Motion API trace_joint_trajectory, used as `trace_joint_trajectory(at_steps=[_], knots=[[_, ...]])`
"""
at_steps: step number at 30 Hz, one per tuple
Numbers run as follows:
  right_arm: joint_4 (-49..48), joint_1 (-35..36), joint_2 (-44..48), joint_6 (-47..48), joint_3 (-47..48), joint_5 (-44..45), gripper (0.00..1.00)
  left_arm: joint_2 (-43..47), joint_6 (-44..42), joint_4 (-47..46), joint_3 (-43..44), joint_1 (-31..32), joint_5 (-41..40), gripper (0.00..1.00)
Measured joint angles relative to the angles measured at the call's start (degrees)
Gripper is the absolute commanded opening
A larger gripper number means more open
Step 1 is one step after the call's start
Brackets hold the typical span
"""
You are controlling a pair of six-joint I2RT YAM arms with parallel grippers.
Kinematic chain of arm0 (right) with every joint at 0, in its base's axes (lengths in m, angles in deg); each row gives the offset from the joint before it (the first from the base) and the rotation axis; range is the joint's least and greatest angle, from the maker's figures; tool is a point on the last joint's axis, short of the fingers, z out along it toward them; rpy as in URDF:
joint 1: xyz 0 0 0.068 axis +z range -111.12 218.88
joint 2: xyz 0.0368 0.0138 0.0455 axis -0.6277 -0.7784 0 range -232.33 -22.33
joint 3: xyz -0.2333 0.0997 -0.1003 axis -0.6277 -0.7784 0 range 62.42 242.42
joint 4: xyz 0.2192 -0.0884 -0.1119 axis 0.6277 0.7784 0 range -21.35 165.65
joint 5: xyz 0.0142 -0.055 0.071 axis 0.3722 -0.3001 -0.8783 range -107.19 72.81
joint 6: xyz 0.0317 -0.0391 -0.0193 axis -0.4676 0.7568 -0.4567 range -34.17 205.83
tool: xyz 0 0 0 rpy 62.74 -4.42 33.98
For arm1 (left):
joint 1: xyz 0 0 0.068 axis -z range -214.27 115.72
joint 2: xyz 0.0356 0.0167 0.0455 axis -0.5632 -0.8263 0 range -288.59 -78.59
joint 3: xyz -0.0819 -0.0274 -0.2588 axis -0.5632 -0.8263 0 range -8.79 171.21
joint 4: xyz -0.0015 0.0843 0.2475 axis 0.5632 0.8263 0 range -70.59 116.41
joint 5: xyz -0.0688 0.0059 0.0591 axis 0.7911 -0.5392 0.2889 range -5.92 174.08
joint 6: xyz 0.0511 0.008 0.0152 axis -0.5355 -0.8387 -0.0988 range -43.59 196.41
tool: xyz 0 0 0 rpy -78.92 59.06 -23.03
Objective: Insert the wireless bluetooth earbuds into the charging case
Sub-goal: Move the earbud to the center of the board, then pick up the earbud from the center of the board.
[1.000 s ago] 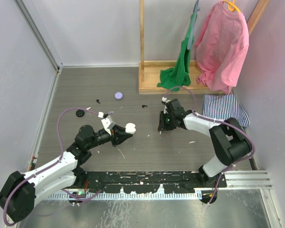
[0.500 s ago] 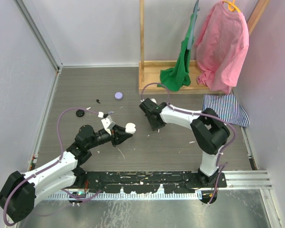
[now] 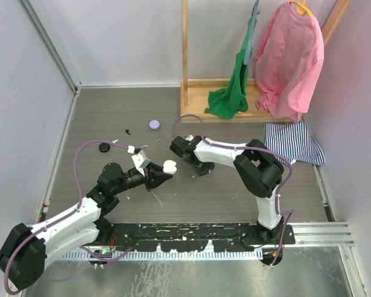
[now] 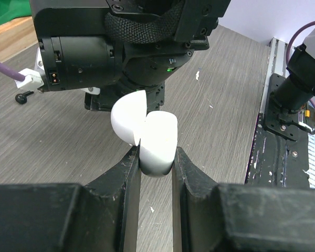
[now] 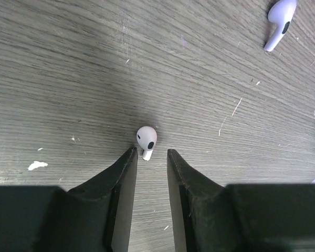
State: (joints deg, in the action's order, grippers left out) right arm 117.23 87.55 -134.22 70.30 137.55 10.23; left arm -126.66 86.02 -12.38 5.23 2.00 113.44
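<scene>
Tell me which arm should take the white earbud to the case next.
Right. The left gripper is busy clamping the open white case. The white earbud sits at the fingertips of the right gripper, jaws slightly apart, and that arm hangs close by the case.

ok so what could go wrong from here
1. The earbud sits just at the tips of the right gripper, with a gap beside its stem. It does not look pinched, so closing could flick it away.
2. The left gripper holds the open case only by its lower end. Pushing an earbud in may twist it loose.
3. The right arm hangs very close to the case and might knock it.
</scene>
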Motion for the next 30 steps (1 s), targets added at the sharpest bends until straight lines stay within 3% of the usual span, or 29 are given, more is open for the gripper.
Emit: trace_joint_trajectory(at_steps=[14, 30], knots=[[-7.4, -4.2, 8.7, 1.7, -4.7, -8.5, 0.35, 0.6, 0.0, 0.5, 0.0, 0.0, 0.0, 0.0], [-15.3, -10.7, 9.1, 1.6, -10.7, -21.0, 0.28, 0.8, 0.0, 0.8, 0.0, 0.0, 0.0, 0.0]])
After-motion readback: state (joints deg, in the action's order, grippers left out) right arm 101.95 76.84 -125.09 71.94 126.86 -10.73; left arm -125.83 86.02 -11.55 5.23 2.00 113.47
